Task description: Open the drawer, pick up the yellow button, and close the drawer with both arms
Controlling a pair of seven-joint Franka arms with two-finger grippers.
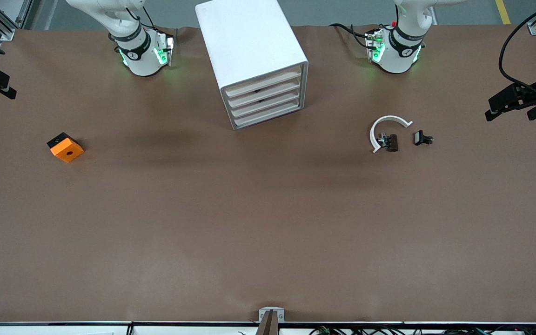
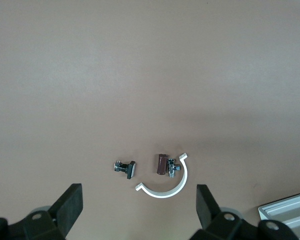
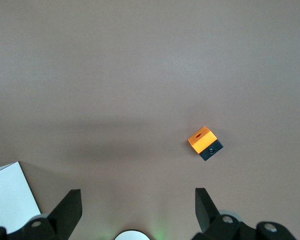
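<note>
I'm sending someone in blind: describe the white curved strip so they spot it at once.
Start at the white drawer cabinet, then look toward the left arm's end of the table. The white curved strip lies there, an open arc around a dark clip; its neighbours are small and black.

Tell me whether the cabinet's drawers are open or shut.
Shut. In the front view all four drawer fronts sit flush within the white cabinet; none is pulled out.

white cabinet [image 1: 251, 60] (drawers shut), orange block [image 1: 65, 147]

Brown table [image 1: 268, 223] — cabinet [image 1: 249, 51], orange block [image 1: 65, 147], clips [image 1: 391, 142].
</note>
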